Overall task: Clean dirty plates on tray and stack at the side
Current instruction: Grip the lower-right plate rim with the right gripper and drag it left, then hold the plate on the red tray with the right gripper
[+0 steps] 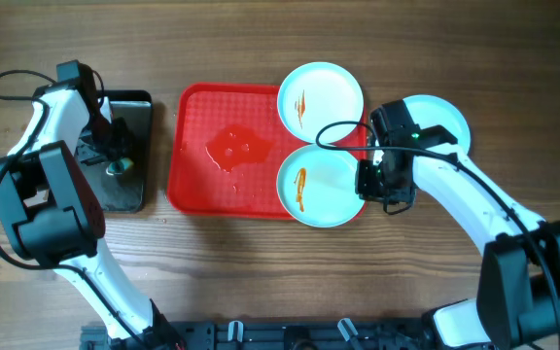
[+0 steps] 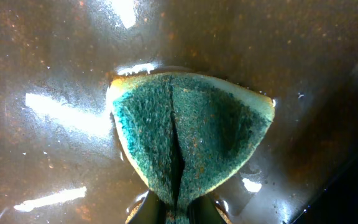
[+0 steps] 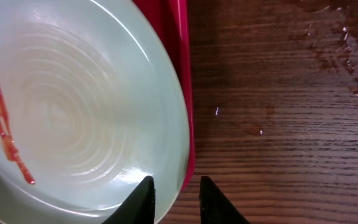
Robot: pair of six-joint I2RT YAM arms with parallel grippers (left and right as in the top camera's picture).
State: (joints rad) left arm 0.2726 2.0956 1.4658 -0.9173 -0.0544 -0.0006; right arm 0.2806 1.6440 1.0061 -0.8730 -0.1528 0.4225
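Note:
The red tray (image 1: 194, 117) holds two dirty plates at its right end. The back plate (image 1: 333, 92) and the front plate (image 1: 327, 190) each carry an orange sauce streak. My right gripper (image 1: 369, 181) is at the front plate's right rim. In the right wrist view the gripper (image 3: 176, 194) is open and straddles that rim: one finger is over the plate (image 3: 73, 93), the other over the wood beyond the tray rim (image 3: 183, 37). My left gripper (image 1: 115, 156) is shut on a green sponge (image 2: 191, 134) over the black tray (image 2: 55, 62).
A third pale plate (image 1: 447, 117), with no streak showing, lies on the wood right of the tray, partly under my right arm. A wet orange smear (image 1: 236, 149) sits mid-tray. The black tray (image 1: 129, 194) lies left of the red one. Water drops (image 3: 353, 43) spot the wood.

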